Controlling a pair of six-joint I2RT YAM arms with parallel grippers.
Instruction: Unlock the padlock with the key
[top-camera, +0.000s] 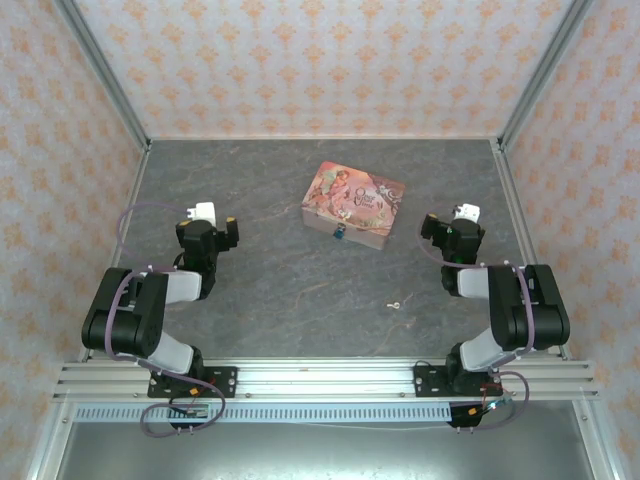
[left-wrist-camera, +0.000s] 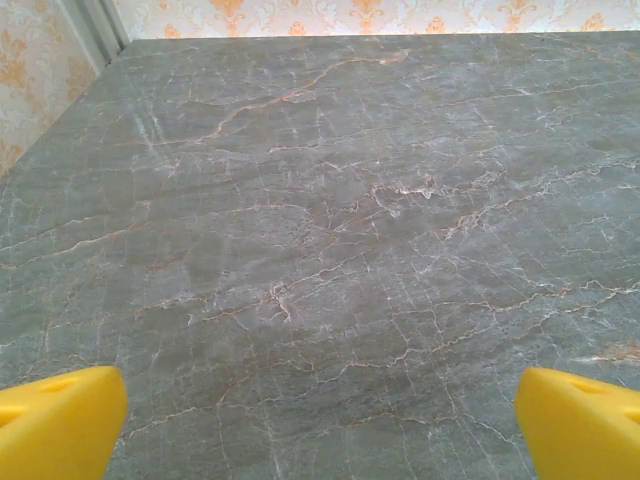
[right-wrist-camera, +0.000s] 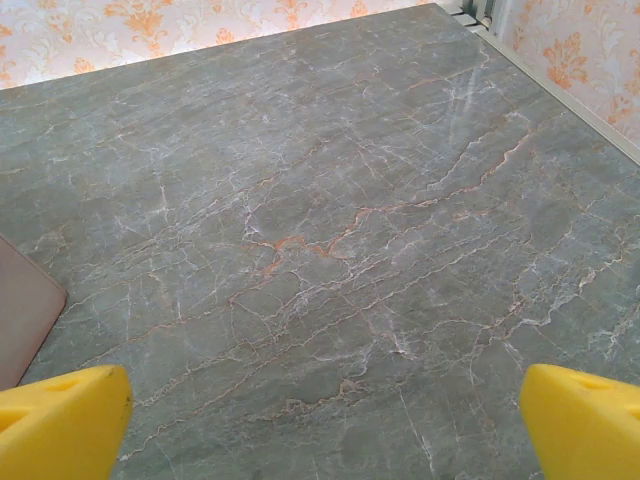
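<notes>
- Left hand: sat over the left part of the desk, well apart from all task items. In the left wrist view its yellow fingertips stood wide apart at the two lower corners, with only bare grey marbled desk between them. It held nothing.
- Pink tin: a rectangular illustrated box that lay flat on the desk, right of centre and toward the far wall, turned at a slight angle.
- Padlock: a tiny blue-teal body that sat against the tin's near long side, about midway along it. It was too small in the top view to tell how the shackle stood.
- Key: a tiny pale sliver that lay flat on open desk, nearer the arms than the tin and a little right of the padlock. It was well apart from both, and neither hand touched it.
- Right hand: sat over the right part of the desk, right of the tin and farther from the arm bases than the key. Its yellow fingertips were spread wide and held nothing. A corner of the tin showed at the left edge of the right wrist view.
</notes>
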